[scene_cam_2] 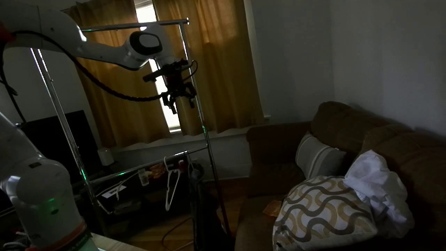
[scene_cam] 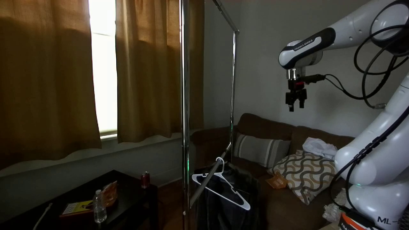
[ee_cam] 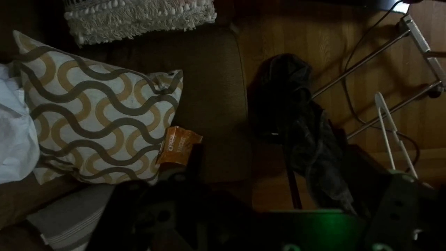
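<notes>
My gripper point(scene_cam: 296, 107) hangs in mid-air, fingers pointing down, spread apart with nothing between them. In an exterior view the gripper point(scene_cam_2: 183, 107) appears in front of the curtains and the metal rack point(scene_cam_2: 205, 136). A white hanger point(scene_cam_2: 168, 205) hangs from the rack's lower bar, beside a dark garment point(scene_cam_2: 205, 216). The wrist view looks down on the garment point(ee_cam: 310, 139) and the hanger point(ee_cam: 381, 103) at the right. A patterned pillow point(ee_cam: 104, 115), an orange packet point(ee_cam: 179, 144) and white crumpled cloth or plastic point(ee_cam: 15, 132) lie on the sofa at the left.
The rack's chrome upright point(scene_cam: 185, 95) stands between a black table point(scene_cam: 134, 191) and the brown sofa point(scene_cam: 268, 124). A water bottle point(scene_cam: 99, 207), a red can point(scene_cam: 145, 180) and snack bags are on the table. A striped pillow point(scene_cam: 262, 149) leans on the sofa. A cable crosses the floor.
</notes>
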